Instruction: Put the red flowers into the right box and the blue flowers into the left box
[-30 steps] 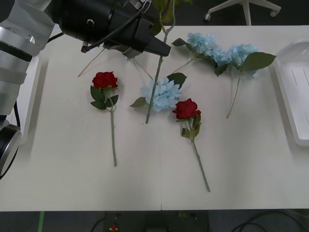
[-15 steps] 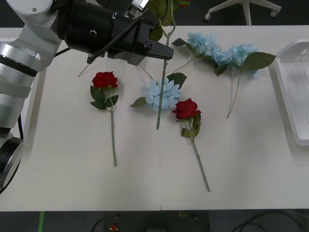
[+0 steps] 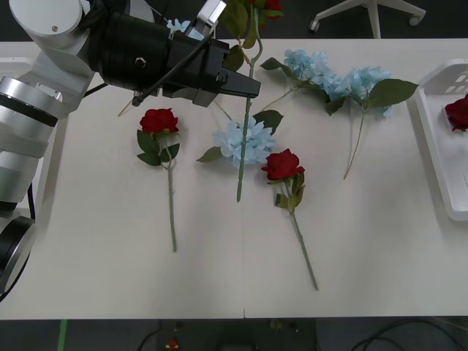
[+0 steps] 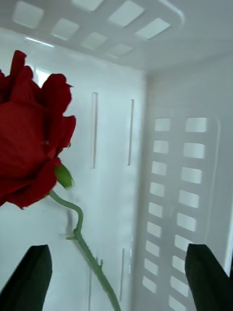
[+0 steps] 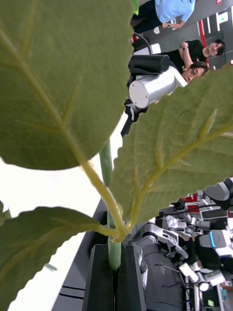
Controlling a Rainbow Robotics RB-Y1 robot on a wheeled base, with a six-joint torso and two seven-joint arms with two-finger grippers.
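Note:
My left gripper point(image 3: 252, 82) hovers over the table's far middle, shut on the stem of a red flower point(image 3: 269, 6) whose stem hangs down across a blue flower point(image 3: 245, 141). The left wrist view shows the black fingers point(image 5: 104, 277) clamped on the green stem point(image 5: 114, 255) among big leaves. Two red flowers point(image 3: 159, 121) point(image 3: 282, 164) lie on the table. More blue flowers point(image 3: 307, 66) point(image 3: 365, 79) lie at the far right. Another red flower point(image 3: 458, 112) point(image 4: 29, 146) lies in the right box point(image 3: 439, 146) point(image 4: 179, 184), under my open right gripper point(image 4: 116, 284). The left box's rim point(image 3: 42, 172) peeks out beside the left arm.
One more blue flower point(image 3: 175, 26) shows behind the left arm. The table's point(image 3: 380, 248) near edge is bare. A chair base point(image 3: 369, 11) stands beyond the far edge. People and other robots show in the room behind in the left wrist view.
My left gripper has barely moved and still holds the red flower, its stem still hanging over the blue flower. A red flower has come into sight in the right box.

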